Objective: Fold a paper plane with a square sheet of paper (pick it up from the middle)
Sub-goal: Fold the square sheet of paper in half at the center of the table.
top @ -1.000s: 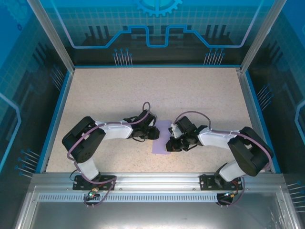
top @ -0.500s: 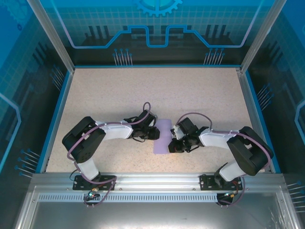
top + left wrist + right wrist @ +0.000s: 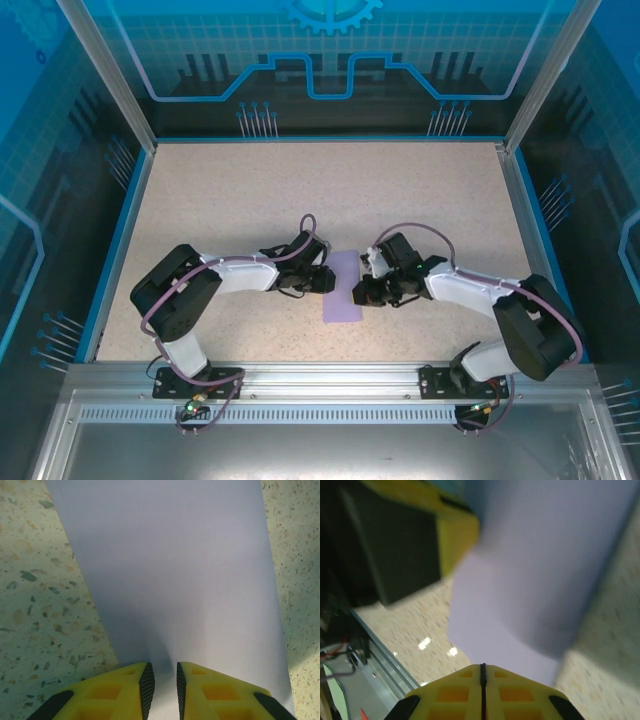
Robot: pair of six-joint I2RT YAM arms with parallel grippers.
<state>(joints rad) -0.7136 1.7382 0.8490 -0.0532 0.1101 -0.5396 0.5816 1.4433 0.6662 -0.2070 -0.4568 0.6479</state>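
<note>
The paper (image 3: 341, 292) lies as a narrow lilac strip at mid-frame on the desk (image 3: 250, 200), between both claws. The left claw (image 3: 163, 682) rests on its left edge, pads a narrow slit apart. The right claw (image 3: 482, 672), pressed together, sits at its right edge

The left arm (image 3: 240, 272) and right arm (image 3: 465, 288) have white shells between bulky black joints, and each stands on a black base plate (image 3: 197, 380). A thin purple cable (image 3: 306, 221) loops along each. The fingers (image 3: 107, 695) are yellow with square hollow pockets and black ribbed pads (image 3: 146, 685).
</note>
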